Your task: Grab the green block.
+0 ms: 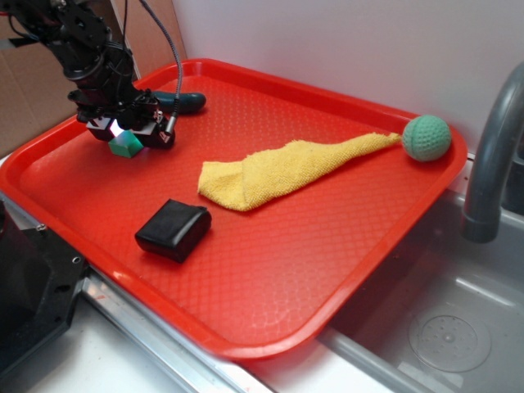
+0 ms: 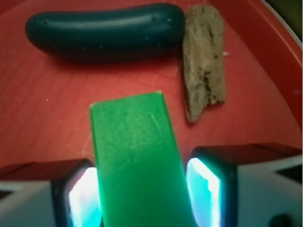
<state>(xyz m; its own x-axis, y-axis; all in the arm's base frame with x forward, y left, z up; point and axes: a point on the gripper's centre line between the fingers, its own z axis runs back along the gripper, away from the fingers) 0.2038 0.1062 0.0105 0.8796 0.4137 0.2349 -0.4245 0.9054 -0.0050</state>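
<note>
the green block sat between the two glowing pads of the gripper, its long faces close against them on both sides, so the jaws stood narrowed to about the block's width and looked clamped on it. in the exterior view the green block showed as a small bright corner poking out below the gripper, at the far left part of the red tray; whether it touched the tray floor or hung just above it could not be told. just beyond the block, in the wrist view, lay a dark green cucumber-like object stretched crosswise, and touching its right end was a pale, rough, wood-like piece running lengthwise toward the gripper. the exterior view showed the cucumber's end peeking out behind the gripper, near the tray's back rim. farther out, a black pad rested toward the front of the tray, well apart from the gripper. a yellow cloth lay crumpled across the middle, its thin tail reaching to a teal crocheted ball in the far right corner. past the tray's right rim stood a grey faucet over a metal sink.
</note>
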